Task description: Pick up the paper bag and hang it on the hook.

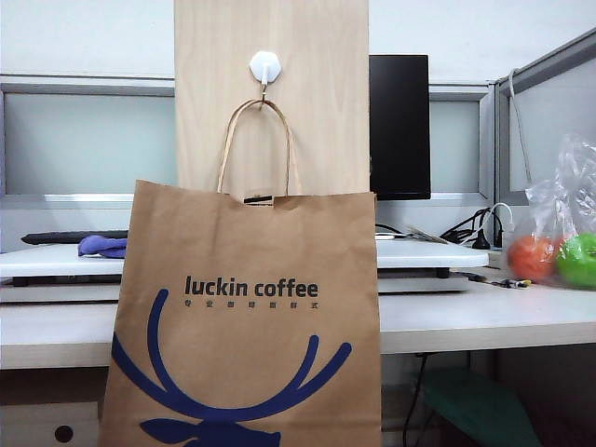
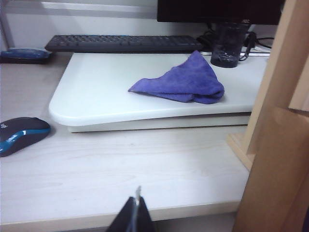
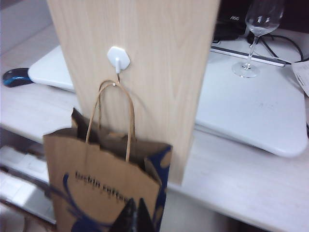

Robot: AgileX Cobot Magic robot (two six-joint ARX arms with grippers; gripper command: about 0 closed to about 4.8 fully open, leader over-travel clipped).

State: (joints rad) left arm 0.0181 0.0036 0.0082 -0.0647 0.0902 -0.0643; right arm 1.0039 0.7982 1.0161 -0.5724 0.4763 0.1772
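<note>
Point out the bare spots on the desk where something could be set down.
Free: the desk strip between the mouse and the wood board; the white platform right of that board. Crowded: around the purple cloth, and the platform's back edge by the wine glass.

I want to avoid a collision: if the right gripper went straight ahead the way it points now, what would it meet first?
Probably the paper bag hanging from the hook: the shut right gripper points at its upper part, with the wooden board behind. Depth is unclear.

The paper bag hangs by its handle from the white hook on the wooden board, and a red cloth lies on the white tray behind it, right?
Nearly. The paper bag does hang from the hook on the board, but the cloth is purple, as the left wrist view shows.
</note>
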